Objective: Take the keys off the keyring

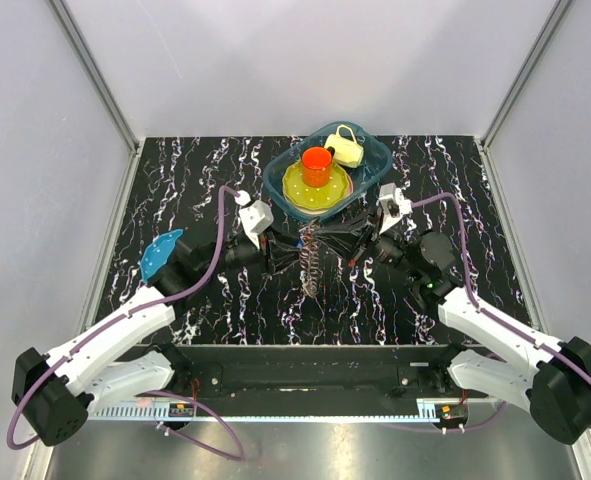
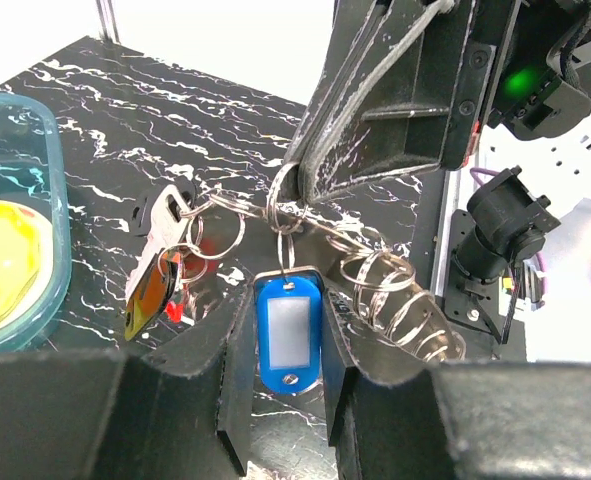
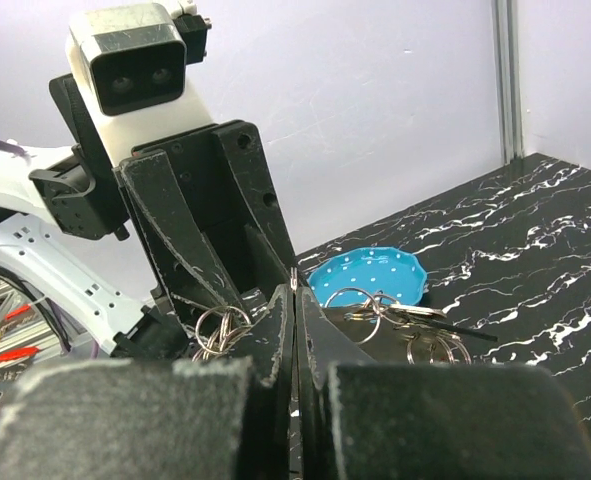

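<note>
The keyring (image 2: pixel 280 200) is a chain of linked metal split rings hanging between my two grippers over the table's middle (image 1: pixel 315 262). A few keys (image 2: pixel 160 255), one with an orange-red head, hang from it on the left. A spiral of several bare rings (image 2: pixel 395 300) hangs on the right. A blue key tag (image 2: pixel 288 335) hangs from the chain between my left gripper's fingers (image 2: pixel 237 350), which close on its edges. My left gripper (image 1: pixel 295 245) faces right. My right gripper (image 1: pixel 327 240) is shut on a ring's thin wire (image 3: pixel 293 277), its jaws pressed together (image 3: pixel 295 300).
A teal bin (image 1: pixel 375 160) at the back middle holds a yellow plate (image 1: pixel 305 195), an orange cup (image 1: pixel 317 165) and a pale yellow item (image 1: pixel 347 148). A blue round dotted disc (image 1: pixel 160 255) lies at the left; it also shows in the right wrist view (image 3: pixel 367 278).
</note>
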Available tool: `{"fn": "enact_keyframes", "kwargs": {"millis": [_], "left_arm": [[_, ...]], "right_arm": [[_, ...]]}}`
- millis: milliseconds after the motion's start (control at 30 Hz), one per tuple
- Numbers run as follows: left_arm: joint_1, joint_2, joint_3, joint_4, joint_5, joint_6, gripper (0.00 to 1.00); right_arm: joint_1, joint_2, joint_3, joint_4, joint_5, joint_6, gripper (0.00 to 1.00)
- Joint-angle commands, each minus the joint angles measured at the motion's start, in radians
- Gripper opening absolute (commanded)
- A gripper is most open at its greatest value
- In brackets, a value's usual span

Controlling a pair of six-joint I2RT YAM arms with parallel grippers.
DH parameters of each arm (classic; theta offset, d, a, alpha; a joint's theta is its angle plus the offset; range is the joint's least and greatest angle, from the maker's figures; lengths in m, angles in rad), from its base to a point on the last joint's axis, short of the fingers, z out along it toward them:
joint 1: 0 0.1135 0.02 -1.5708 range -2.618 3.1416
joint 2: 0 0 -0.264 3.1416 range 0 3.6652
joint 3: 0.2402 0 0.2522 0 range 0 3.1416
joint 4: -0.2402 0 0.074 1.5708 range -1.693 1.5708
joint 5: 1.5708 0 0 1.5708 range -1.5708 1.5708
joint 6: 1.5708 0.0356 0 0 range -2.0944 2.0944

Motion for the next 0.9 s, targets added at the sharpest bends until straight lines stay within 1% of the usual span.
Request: {"fn": "enact_keyframes", "kwargs": {"millis": [0,167,267,467,867], "left_arm": [[-0.009,0.005,-0.034,0.091,0.028,-0.059,0.00],[-0.015,0.031,-0.029,0.119,0.031,-0.081,0.00],[-0.016,0.040,-0.018,0.118,0.029,-0.083,0.00],[-0.018,0.063,-0.005,0.124,0.035,-0.092,0.00],[-0.021,0.082,-0.015,0.231,0.074,-0.149,0.00]], "right_arm": [[0.001,-0.011,-0.005,0.165,0.068,-0.025,0.00],[0.001,0.053,-0.012,0.287,0.017,0.013,0.00],[0.001,0.061,-0.017,0.345,0.011,0.027,0.00],[0.003,0.076,-0.017,0.371,-0.007,0.019,0.00],[0.003,0.129,-0.046,0.465,-0.009,0.019,0.00]]}}
